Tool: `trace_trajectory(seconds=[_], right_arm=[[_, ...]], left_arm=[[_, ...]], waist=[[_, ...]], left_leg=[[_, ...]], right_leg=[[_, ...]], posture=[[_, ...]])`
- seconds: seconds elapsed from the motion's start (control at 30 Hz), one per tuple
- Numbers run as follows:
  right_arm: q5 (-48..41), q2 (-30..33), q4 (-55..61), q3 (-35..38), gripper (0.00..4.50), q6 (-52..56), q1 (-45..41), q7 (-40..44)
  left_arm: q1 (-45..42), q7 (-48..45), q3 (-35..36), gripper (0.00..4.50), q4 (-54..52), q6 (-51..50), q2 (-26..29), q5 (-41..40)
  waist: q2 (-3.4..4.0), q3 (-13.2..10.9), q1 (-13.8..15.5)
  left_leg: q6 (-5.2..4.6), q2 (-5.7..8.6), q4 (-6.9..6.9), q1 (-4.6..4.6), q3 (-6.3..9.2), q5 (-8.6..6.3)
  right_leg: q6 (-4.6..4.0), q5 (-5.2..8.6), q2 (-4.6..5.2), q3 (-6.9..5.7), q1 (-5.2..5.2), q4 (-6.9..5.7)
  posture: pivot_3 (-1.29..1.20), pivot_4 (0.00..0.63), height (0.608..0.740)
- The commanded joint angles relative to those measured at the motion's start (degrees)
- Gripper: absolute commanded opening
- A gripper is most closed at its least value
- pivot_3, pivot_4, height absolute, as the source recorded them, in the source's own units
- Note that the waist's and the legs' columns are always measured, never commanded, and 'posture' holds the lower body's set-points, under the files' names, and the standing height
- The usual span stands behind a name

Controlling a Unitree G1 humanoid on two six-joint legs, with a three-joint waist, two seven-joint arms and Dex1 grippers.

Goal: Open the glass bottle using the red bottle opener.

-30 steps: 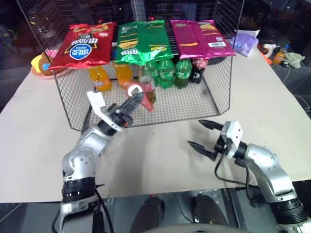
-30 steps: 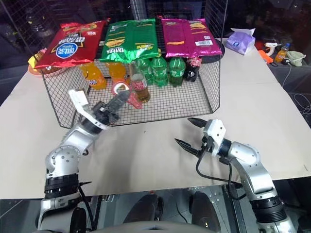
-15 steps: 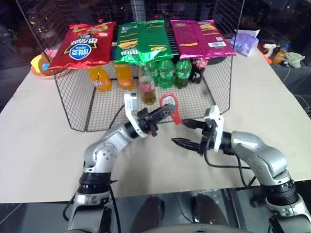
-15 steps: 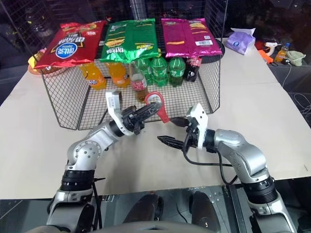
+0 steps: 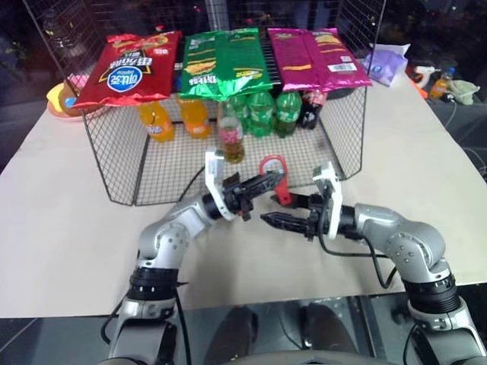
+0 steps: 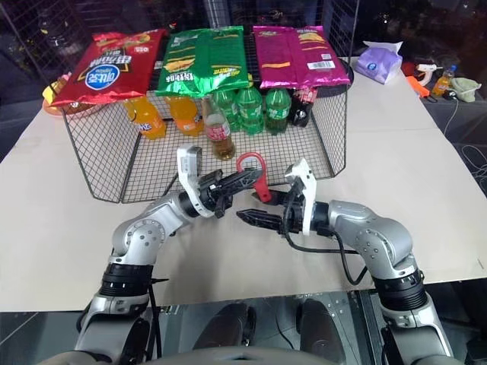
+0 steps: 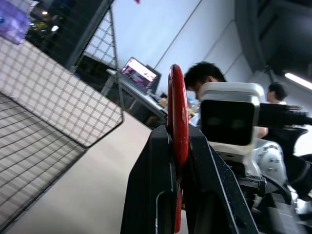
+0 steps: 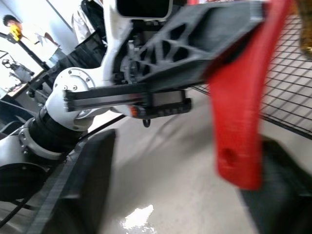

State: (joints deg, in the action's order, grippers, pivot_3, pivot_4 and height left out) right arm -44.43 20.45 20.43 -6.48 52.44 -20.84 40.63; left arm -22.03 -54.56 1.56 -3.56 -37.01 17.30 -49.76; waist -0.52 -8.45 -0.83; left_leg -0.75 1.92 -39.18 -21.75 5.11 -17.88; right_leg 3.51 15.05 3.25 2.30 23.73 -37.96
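Red bottle opener is pinched between the pressed-together black fingers of the left gripper, held up above the pale table in front of the robot. Its rounded head rises above the fingertips and its tapering handle hangs below them. In the left wrist view the opener shows edge-on, clamped between the two fingers.

Just beside it, the right gripper points toward the left gripper with its fingers spread apart, one on each side of the opener's hanging handle; whether they touch it cannot be told.

Behind both grippers stands a wire mesh basket. Inside it the glass bottle stands upright, with amber drink and a red label, between orange soda bottles and green soda bottles. A dark bottle stands beyond the green ones.

Red, green and magenta snack bags lie across the top of the basket.
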Motion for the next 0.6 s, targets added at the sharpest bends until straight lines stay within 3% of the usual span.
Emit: trace_trajectory(seconds=[0.03, 0.17, 0.6], right_arm=[[-2.34, -0.07, 3.33, 0.13, 1.39, -0.18, -1.14, 1.36], [-2.19, 0.30, 3.26, 0.01, 0.01, -0.44, -1.11, 1.67], [-1.42, 0.70, 2.57, -0.77, 0.01, -0.71, -0.95, 2.19]], left_arm=[[-0.37, 0.40, 0.26, 0.00, 0.63, 0.36, 0.21, 1.39], [-0.34, -0.13, 0.13, 0.00, 0.81, 0.42, 0.29, 1.86], [-0.17, -0.67, 0.98, 0.00, 1.16, 1.16, 0.76, 2.32]], waist=[[0.00, 0.00, 0.00], [0.00, 0.00, -0.05], [0.00, 0.00, -0.04]], left_leg=[[0.00, 0.00, 0.00, 0.00, 0.00, 0.00], [0.00, 0.00, 0.00, 0.00, 0.00, 0.00], [0.00, 0.00, 0.00, 0.00, 0.00, 0.00]], right_leg=[[0.00, 0.00, 0.00, 0.00, 0.00, 0.00], [0.00, 0.00, -0.02, 0.00, 0.00, 0.00], [0.00, 0.00, -0.01, 0.00, 0.00, 0.00]], posture=[[0.00, 0.150, 0.740], [0.00, 0.150, 0.740], [0.00, 0.150, 0.740]])
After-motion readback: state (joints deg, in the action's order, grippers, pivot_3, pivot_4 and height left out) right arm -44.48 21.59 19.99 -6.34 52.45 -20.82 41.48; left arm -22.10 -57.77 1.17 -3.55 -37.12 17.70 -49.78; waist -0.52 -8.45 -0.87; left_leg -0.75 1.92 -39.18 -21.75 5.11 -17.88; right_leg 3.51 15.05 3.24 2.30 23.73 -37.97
